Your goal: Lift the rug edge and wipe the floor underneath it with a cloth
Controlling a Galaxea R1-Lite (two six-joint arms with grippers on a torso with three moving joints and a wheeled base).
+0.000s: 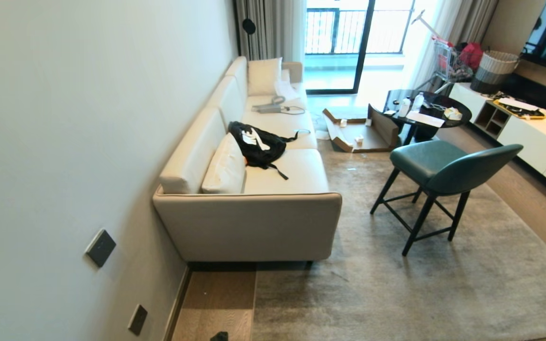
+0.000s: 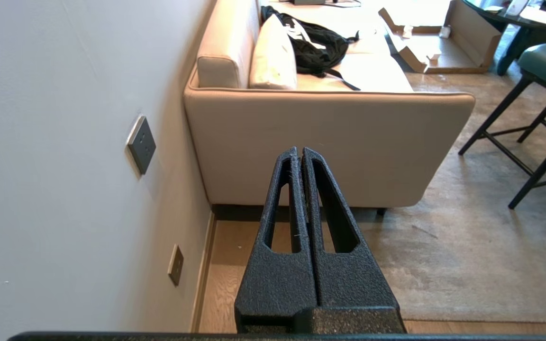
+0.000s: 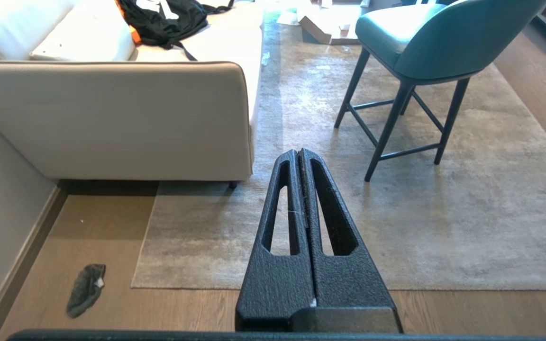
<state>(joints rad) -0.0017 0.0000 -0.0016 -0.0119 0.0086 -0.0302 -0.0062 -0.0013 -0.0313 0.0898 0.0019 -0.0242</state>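
The grey-beige rug point(image 1: 396, 293) lies flat on the brown plank floor point(image 3: 112, 308). The rug edge point(image 3: 197, 287) runs straight to a corner point(image 3: 134, 286) near the sofa. A small dark grey cloth point(image 3: 85, 290) lies crumpled on the bare floor between that corner and the wall; in the head view only its tip point(image 1: 219, 336) shows at the bottom. My left gripper point(image 2: 300, 150) hangs shut and empty above the floor strip point(image 2: 225, 284) by the wall. My right gripper point(image 3: 298, 152) is shut and empty above the rug, well clear of the cloth.
A beige sofa point(image 1: 249, 222) stands against the wall point(image 1: 64, 142), with a black bag point(image 1: 256, 144) on its seat. A teal chair point(image 1: 443, 170) stands on the rug. Behind it are an open cardboard box point(image 1: 363, 132), a round dark table point(image 1: 424, 113) and a white cabinet point(image 1: 533, 142).
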